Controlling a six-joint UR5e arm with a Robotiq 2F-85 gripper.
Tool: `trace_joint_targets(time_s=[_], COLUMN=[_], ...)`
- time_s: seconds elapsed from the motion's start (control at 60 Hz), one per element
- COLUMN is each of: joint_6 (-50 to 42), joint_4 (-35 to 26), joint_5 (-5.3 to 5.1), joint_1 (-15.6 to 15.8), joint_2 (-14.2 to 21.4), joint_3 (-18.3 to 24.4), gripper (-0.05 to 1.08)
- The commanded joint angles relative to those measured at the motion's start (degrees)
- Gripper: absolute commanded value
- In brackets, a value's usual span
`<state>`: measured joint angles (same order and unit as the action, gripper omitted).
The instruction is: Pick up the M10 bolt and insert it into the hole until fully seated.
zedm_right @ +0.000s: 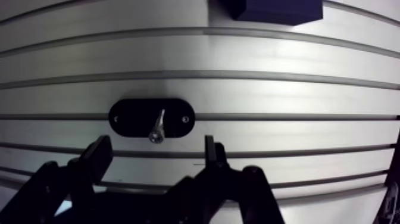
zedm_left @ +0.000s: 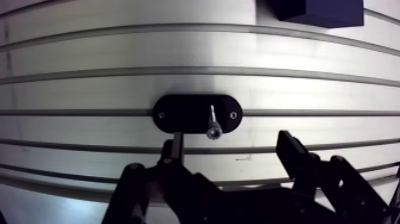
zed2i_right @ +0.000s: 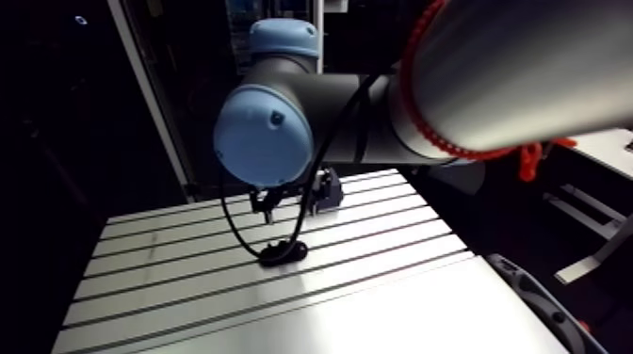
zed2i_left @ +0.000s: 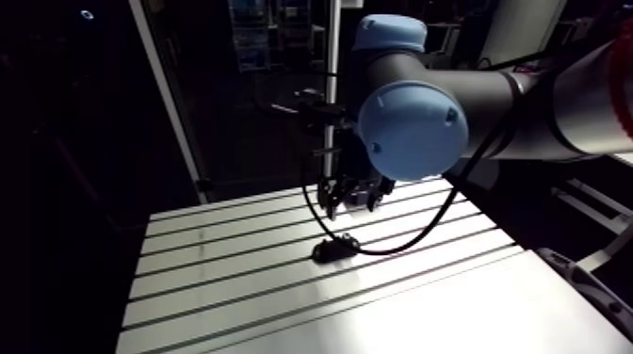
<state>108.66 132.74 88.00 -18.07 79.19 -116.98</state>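
Observation:
A black oval plate (zedm_left: 193,113) with two small screws lies on the slotted aluminium table (zedm_left: 89,83). A silver bolt (zedm_left: 212,123) stands in the plate's middle hole, its shaft sticking up and its head on top. In the wrist view my gripper (zedm_left: 230,143) hovers above and just short of the plate, open, with nothing between its fingers (zedm_left: 174,149). The bolt shows ahead of the gap, closer to one finger. In the arm view the gripper (zed2i_left: 353,196) hangs above the plate (zed2i_left: 334,249).
A dark blue block (zedm_left: 315,11) sits on the table beyond the plate. Slots run across the table under the gripper. The table's edge and a dark gap lie to the left in the arm view.

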Motion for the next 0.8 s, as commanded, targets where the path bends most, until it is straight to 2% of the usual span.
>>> trace_joint_targets(time_s=[0.017, 0.5, 0.8], joint_6=[-0.1, -0.6, -0.6], joint_4=[1.5, 2.7, 4.4], joint_5=[0.01, -0.07, 0.11], joint_1=[0.1, 0.3, 0.5], joint_2=[-1.2, -2.8, -2.9], joint_3=[-0.6, -1.4, -2.3], gripper=[0.27, 0.38, 0.4])
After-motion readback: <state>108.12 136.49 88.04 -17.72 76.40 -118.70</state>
